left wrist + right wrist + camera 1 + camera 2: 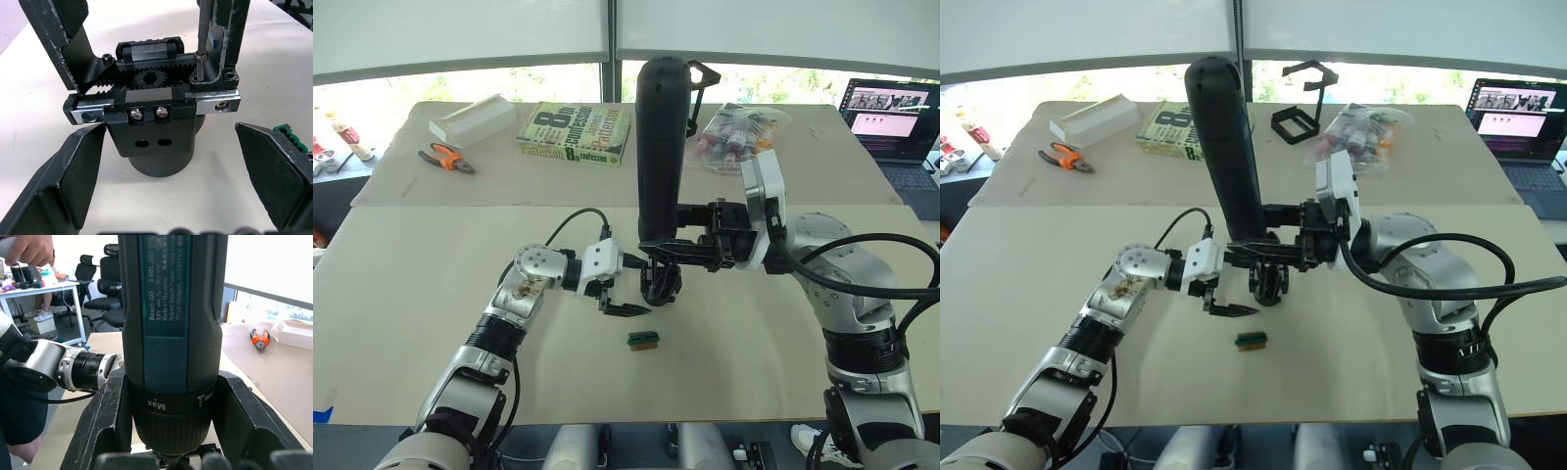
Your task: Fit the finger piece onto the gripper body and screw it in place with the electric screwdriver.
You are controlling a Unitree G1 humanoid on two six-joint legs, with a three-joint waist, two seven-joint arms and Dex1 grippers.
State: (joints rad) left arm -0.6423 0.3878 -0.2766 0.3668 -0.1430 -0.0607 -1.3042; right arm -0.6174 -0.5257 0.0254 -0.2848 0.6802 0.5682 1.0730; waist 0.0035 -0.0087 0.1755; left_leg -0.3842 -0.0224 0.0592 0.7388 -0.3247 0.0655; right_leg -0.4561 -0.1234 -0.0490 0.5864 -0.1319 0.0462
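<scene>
The right gripper (690, 250) is clamped on the electric screwdriver (662, 147), holding it upright with its thin bit down on a screw at one end of the gripper body (155, 105). That body stands on its stubby base near the middle of the front table (411, 294). The finger piece (230, 34) appears already seated on the body's rail beside the bit, with the other finger (68, 44) at the far end. The left gripper (625, 286) hovers just beside the body, its fingers (68, 188) spread wide on either side of the base and holding nothing. Judgement: the step in hand is driving the screw. To do it well, the bit should stay square to the screw head with steady downward pressure. The left fingers would do better closed on the base to stop it turning or tipping. A small green-and-brown block (642, 340) lies near the left gripper, toward the table's front edge. Open tabletop lies to both sides. The book (576, 132), pliers (447, 158) and bag of small items (734, 132) sit well apart on the rear table.
</scene>
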